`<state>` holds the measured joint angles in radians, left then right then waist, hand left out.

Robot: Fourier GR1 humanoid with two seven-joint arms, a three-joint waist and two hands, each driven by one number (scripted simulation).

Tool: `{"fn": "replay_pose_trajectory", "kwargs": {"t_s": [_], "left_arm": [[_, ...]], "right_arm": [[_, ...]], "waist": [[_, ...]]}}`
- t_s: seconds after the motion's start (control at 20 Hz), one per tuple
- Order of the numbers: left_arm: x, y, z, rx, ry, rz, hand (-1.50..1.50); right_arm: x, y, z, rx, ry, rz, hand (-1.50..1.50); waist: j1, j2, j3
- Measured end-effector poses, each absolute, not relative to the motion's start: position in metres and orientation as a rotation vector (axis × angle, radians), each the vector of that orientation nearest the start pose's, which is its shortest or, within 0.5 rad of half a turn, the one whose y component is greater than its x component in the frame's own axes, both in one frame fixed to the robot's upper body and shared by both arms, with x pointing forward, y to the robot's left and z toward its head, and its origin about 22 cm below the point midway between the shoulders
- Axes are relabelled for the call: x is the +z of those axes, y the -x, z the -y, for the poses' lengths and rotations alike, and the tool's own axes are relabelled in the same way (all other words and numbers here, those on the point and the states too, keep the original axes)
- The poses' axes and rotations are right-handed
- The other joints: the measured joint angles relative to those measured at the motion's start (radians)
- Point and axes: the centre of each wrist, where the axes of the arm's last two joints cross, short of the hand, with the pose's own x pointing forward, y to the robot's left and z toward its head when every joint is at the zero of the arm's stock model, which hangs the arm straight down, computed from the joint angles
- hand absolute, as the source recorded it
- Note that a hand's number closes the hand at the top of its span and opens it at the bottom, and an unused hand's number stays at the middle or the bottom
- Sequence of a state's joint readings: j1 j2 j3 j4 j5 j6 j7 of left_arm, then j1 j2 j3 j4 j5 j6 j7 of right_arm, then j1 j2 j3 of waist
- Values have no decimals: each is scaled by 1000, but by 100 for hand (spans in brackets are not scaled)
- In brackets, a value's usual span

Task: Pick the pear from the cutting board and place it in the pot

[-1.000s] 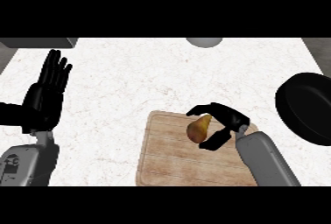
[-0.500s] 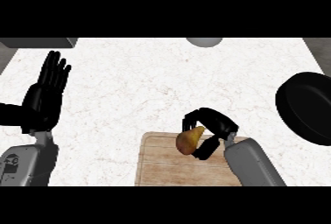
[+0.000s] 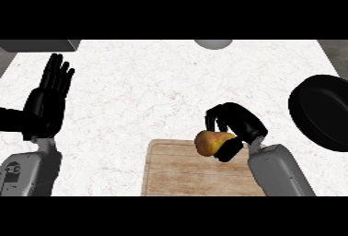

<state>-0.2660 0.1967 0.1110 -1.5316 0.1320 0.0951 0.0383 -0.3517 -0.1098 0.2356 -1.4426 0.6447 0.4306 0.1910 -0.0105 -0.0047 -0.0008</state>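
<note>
Here the right robot hand (image 3: pixel 239 122) has its fingers and thumb curled round the yellow-brown pear (image 3: pixel 211 142), which shows over the far edge of the wooden cutting board (image 3: pixel 178 173); whether the fruit touches the wood cannot be told. The black pot (image 3: pixel 325 110) sits well apart at the right edge of the white marbled bench (image 3: pixel 149 83). The left robot hand (image 3: pixel 48 99) rests flat-fingered at the left, fingers up, holding nothing.

Grey boxy forearms (image 3: pixel 277 173) carry a black left robot hand (image 3: pixel 45 103) and right robot hand (image 3: pixel 239 122).
</note>
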Motion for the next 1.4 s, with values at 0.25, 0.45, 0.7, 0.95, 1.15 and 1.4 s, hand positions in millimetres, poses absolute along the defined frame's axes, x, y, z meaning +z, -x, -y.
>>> {"fn": "replay_pose_trajectory", "kwargs": {"t_s": [0.25, 0.45, 0.7, 0.95, 1.15, 1.4], "left_arm": [[70, -297, -281, 69, -134, 1735, 0], [69, -295, -283, 85, -150, 1732, 0], [71, -297, -287, 86, -148, 1733, 0], [77, -299, -275, 74, -130, 1748, 0], [77, -299, -276, 64, -120, 1756, 0], [83, -303, -276, 64, -124, 1758, 0]], "right_arm": [[93, -258, 111, 1303, 424, 1549, 150], [124, -215, 100, 1256, 640, 1670, 150], [167, -171, 115, 1045, 901, 1753, 150], [191, -155, 148, 836, 1125, 1760, 150], [201, -164, 172, 735, 1269, 1688, 150], [209, -176, 218, 693, 1443, 1545, 150]], "waist": [[-19, -19, -2], [-37, -23, -1], [-37, -16, -1], [-19, -6, 1], [-10, 0, 1], [-8, 2, 2]]}}
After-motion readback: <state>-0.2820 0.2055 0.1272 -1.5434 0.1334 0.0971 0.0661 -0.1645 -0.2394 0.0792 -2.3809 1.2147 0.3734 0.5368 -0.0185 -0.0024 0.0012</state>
